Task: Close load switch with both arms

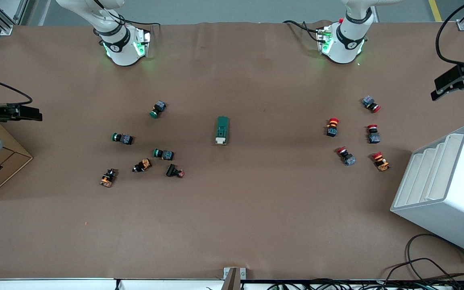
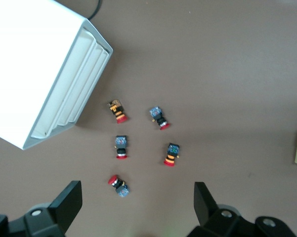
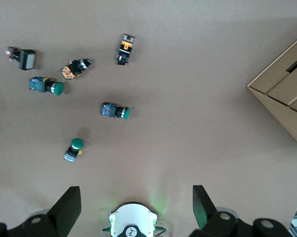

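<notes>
Both arms wait high at the table's ends, nothing held.

The load switch [image 1: 222, 130] lies mid-table between green buttons [image 1: 159, 109] and red buttons [image 1: 332, 126]. Left gripper [image 2: 138, 202] and right gripper [image 3: 137, 202] both gape wide, empty.

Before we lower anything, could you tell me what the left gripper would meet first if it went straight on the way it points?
Probably bare table. The open left gripper points down beside the red pushbuttons; the nearest one sits well outside its finger span, so it wouldn't touch that.
</notes>
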You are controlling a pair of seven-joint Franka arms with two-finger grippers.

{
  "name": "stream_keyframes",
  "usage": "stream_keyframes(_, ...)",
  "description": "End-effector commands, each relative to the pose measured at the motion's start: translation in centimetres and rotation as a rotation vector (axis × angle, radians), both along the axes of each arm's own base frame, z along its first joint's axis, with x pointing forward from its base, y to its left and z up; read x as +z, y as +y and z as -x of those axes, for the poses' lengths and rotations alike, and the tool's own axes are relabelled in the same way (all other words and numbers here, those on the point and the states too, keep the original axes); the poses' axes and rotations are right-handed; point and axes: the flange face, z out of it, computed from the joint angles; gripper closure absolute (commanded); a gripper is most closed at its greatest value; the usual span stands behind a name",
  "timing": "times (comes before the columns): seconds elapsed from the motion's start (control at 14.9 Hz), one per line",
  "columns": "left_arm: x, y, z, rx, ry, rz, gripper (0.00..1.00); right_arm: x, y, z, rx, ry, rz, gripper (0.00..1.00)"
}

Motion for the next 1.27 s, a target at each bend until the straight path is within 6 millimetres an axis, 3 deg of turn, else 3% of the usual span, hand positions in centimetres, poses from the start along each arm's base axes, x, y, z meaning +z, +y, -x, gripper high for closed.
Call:
stream_keyframes(0.0, 0.2, -0.2, 3.2, -0.014, 0.007, 0.011, 0.00, 3.4, -0.2, 2.2, -0.007, -0.046, -0.050, 0.00)
stream_keyframes(0.4, 0.1, -0.8, 6.7, -0.004, -0.021, 0.002, 0.00, 4.9, 0.1, 4.4, 0.001, -0.060, -0.041, 0.00)
stream_keyframes(0.6, 0.0, -1.8, 6.8, -0.022, -0.030, -0.003, 0.00, 5.6, 1.0, 5.9, -0.017, -0.061, -0.026, 0.00)
stream_keyframes(0.94, -0.1, -2.5, 6.3, -0.041, -0.039, -0.002, 0.00, 6.2, 1.1, 6.2, -0.073, -0.075, -0.005, 0.00)
stream_keyframes(1.21, 0.2, -2.3, 6.2, -0.049, -0.043, -0.002, 0.00, 7.6, 2.0, 7.5, -0.056, -0.099, -0.010, 0.00)
